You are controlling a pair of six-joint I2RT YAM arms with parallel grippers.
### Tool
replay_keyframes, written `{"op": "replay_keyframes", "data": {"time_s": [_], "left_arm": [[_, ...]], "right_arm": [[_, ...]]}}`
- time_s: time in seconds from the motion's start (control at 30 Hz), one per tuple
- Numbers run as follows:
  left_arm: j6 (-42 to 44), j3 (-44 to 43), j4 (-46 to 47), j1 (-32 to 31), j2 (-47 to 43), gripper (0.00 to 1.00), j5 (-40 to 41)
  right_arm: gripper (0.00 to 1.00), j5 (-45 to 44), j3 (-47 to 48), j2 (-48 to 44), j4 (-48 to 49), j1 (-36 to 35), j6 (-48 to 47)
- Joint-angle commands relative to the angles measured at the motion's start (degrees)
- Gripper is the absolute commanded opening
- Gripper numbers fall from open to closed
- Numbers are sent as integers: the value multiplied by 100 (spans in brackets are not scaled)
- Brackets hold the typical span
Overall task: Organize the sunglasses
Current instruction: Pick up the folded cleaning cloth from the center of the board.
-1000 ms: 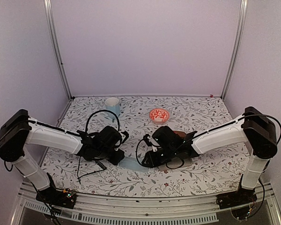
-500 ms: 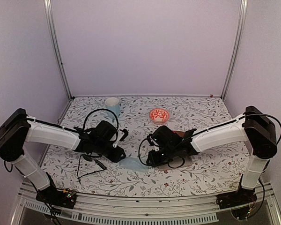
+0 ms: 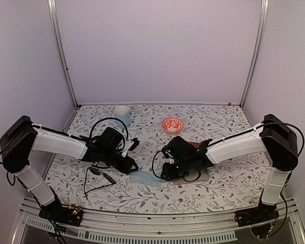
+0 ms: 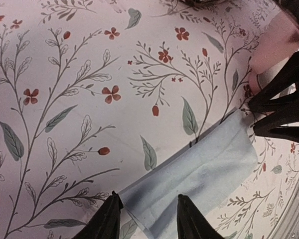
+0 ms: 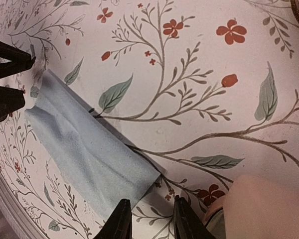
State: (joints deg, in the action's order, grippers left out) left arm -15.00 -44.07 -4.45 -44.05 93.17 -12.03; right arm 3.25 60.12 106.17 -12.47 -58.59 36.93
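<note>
The black sunglasses (image 3: 99, 175) lie open on the flowered table (image 3: 218, 188), near its front edge, just in front of the left arm and apart from both grippers; 1 thin arm trails toward the front rail. The second, see-through pair cannot be made out.

The left gripper (image 4: 147, 224) hangs low over the left end of a folded pale blue cloth (image 4: 199, 177). Its 2 fingers (image 4: 103, 224) are spread, with the cloth's edge lying flat in the gap and nothing pinched.

The cloth rests flat on the table between the 2 grippers. At its right end, the right gripper (image 5: 152, 221) points down with its fingers (image 5: 120, 221) also apart, the cloth's corner just beyond the tips and not gripped. A pink case (image 5: 254, 204) lies just beside that gripper.
</note>
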Motion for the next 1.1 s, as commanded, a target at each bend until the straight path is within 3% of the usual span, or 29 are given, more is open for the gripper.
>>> {"op": "replay_keyframes", "data": {"time_s": [0.0, 0.8, 1.07], "left_arm": [[103, 64, 219, 97, 182, 40, -305], [138, 149, 378, 323, 508, 40, -535], [102, 184, 368, 318, 573, 35, -664]], "right_arm": [[32, -119, 47, 200, 17, 109, 95], [27, 272, 137, 527, 488, 117, 131], [25, 268, 127, 519, 505, 111, 122]]}}
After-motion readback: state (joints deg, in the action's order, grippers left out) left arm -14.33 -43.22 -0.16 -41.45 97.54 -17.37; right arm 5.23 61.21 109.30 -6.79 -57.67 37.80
